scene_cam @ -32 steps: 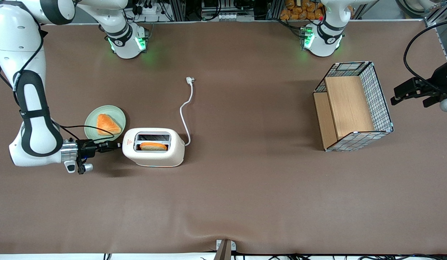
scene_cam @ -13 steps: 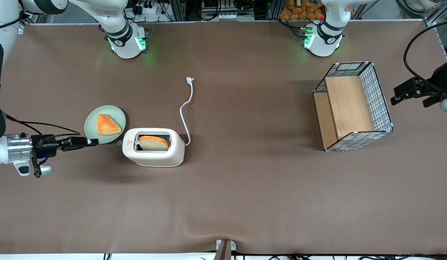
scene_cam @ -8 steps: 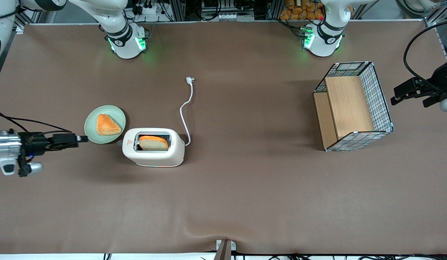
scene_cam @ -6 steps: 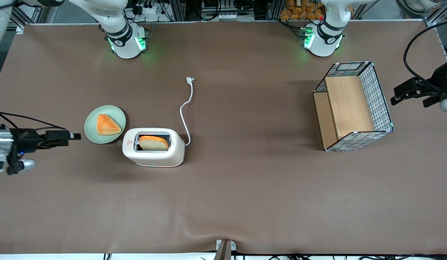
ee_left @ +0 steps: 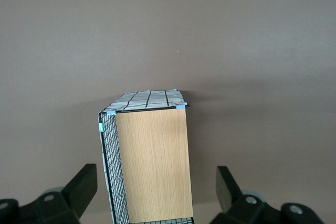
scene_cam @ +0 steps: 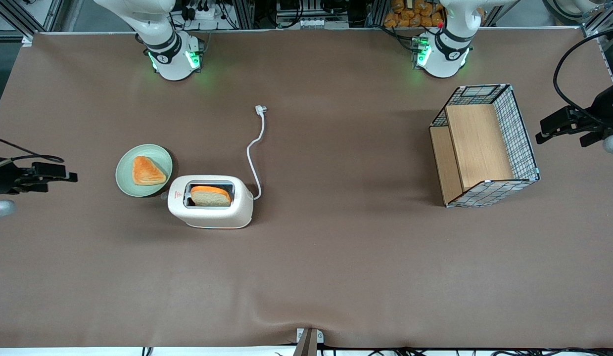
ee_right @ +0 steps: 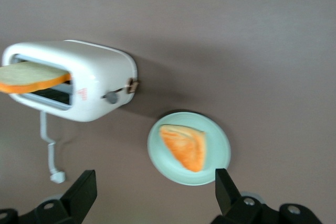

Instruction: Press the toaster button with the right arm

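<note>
The cream-white toaster stands on the brown table, its red triangle mark toward the working arm's end. A slice of bread stands raised in one slot. The small grey button sticks out of the toaster's narrow end. My right arm's gripper hangs well away from the toaster, toward the working arm's end of the table. It is open with nothing between its fingers. The wrist view takes in the toaster, its bread and the plate.
A pale green plate with an orange pastry lies beside the toaster's button end, a little farther from the front camera. The white cord runs to a plug. A wire basket with wooden boards stands toward the parked arm's end.
The gripper has drawn back from the toaster's button end toward the working arm's end of the table. The bread, low in its slot 2.5 s ago, now stands raised.
</note>
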